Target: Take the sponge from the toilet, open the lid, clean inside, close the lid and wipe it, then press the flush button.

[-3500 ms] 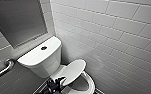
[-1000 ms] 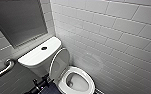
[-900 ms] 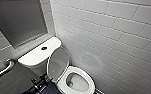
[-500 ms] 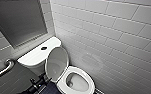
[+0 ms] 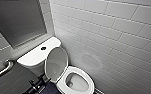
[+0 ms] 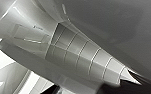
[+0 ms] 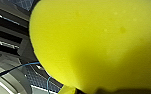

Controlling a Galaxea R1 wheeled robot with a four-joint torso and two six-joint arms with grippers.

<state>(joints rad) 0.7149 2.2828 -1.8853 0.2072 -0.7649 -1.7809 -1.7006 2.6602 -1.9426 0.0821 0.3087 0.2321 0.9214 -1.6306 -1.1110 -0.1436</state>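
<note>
yellow sponge (image 7: 96,42), smooth and rounded, apparently gripped in the right pincer; white lid (image 5: 56,63) stands upright.

Lid (image 5: 56,63) upright, leaning back against tank (image 5: 31,58). Toilet (image 5: 89,83) bowl mouth open to reach from above. Tiled wall (image 5: 111,45) close on toilet's right, gap narrow. Grab bar (image 5: 2,70) well left of toilet. Dark robot part (image 5: 37,86) low beside toilet's left. Flush button (image 5: 43,48) unobstructed on tank top.

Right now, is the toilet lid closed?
No, the lid stands raised, leaning back toward the tank, and the bowl lies open.
</note>
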